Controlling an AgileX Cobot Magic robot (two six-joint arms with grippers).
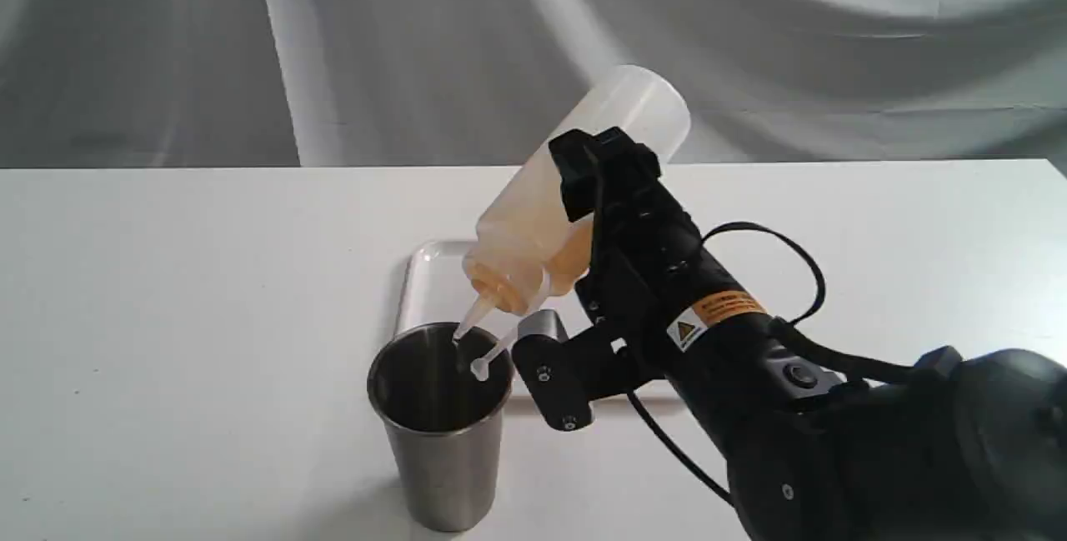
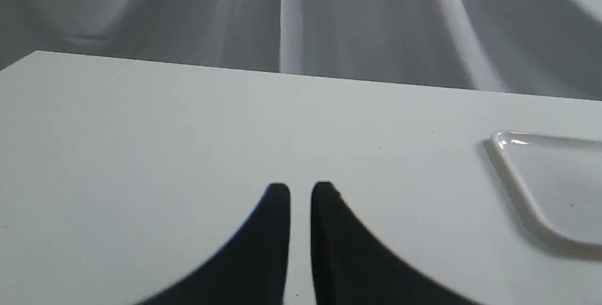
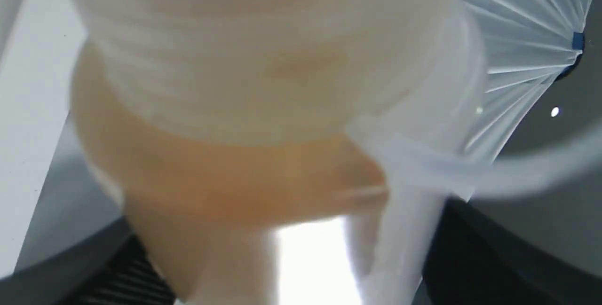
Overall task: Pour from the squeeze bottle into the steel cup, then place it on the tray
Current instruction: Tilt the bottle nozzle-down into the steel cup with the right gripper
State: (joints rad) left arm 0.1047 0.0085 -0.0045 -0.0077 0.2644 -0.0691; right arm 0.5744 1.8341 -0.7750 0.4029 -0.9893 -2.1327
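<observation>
White tabletop (image 1: 208,274) is backed by grey drapery. The squeeze bottle (image 1: 533,216) is held tilted in the right pincer (image 1: 575,266), nozzle aimed down into the steel cup (image 1: 446,449), which is stood beside the tray (image 1: 425,274). The left pincer (image 2: 301,192) is seen nearly closed, empty.

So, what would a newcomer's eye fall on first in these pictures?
The squeeze bottle, tipped nozzle-down with amber liquid inside, stands out: the right gripper holds it over the steel cup at the front of the table. Behind the cup lies the white tray.
</observation>
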